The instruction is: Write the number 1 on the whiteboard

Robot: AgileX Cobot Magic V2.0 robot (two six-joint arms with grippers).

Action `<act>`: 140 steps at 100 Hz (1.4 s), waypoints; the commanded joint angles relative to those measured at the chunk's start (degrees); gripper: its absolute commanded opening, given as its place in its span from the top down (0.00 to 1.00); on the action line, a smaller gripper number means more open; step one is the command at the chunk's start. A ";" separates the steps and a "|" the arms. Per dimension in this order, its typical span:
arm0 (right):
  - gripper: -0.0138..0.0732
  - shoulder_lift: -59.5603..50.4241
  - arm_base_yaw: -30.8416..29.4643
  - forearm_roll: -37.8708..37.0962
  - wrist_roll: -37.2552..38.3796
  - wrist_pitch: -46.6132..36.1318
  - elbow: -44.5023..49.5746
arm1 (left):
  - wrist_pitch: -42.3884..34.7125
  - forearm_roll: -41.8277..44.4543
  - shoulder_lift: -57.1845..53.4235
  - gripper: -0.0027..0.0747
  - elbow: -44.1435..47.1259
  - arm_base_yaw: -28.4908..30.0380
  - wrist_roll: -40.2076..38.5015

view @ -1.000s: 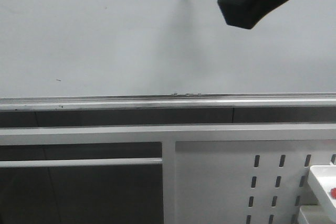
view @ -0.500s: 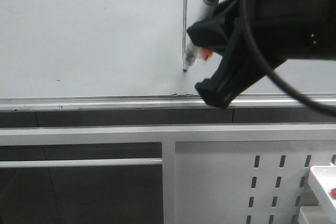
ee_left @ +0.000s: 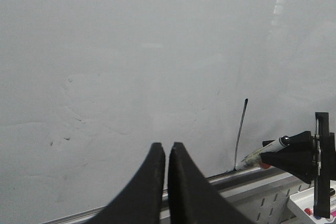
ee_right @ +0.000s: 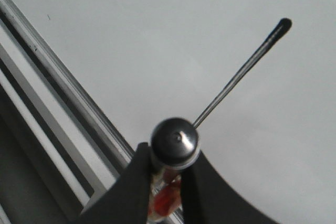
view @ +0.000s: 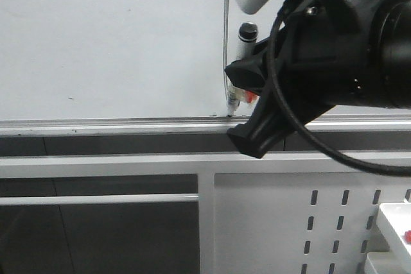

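The whiteboard [view: 115, 43] fills the upper part of the front view, with its silver rail [view: 96, 125] below. The number 1 [view: 226, 36] is a thin dark vertical stroke down to the rail; it also shows in the left wrist view [ee_left: 241, 132] and the right wrist view [ee_right: 241, 72]. My right gripper [view: 247, 104] is shut on a marker [view: 245, 43] with a black cap end [ee_right: 175, 139] and red label; its tip touches the board just above the rail. My left gripper [ee_left: 166, 148] is shut and empty, facing the whiteboard [ee_left: 131, 61] left of the stroke.
A white perforated metal panel [view: 308, 222] with slots sits below the rail. A white tray [view: 395, 222] with something red in it is at the lower right. Small dark specks [ee_left: 67, 139] mark the board.
The right gripper moved the marker down the board from near the top to just above the rail. The stroke has grown longer behind it.
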 commanded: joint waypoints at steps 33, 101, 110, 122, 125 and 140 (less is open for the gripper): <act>0.93 -23.09 18.14 0.90 -0.51 32.46 -5.88 | -1.03 -10.11 2.96 0.88 -1.73 0.20 7.19; 0.93 -24.05 19.04 -1.66 -2.96 58.45 -31.33 | 23.79 -41.20 29.95 0.56 -14.25 0.20 58.42; 0.93 -21.74 20.18 -1.66 -3.23 60.33 -34.23 | 23.77 -41.78 31.41 0.56 -15.76 0.20 58.53; 0.93 -19.41 20.43 -1.66 -3.23 60.72 -36.92 | 24.22 -42.26 32.33 0.56 -17.37 0.20 58.51; 0.93 -19.03 20.43 -1.66 -3.23 60.72 -37.40 | 24.48 -42.26 32.33 0.56 -17.64 0.20 58.51; 0.93 -17.55 20.43 -1.66 -3.34 61.21 -39.44 | 26.50 -42.05 32.46 0.56 -18.18 0.20 58.51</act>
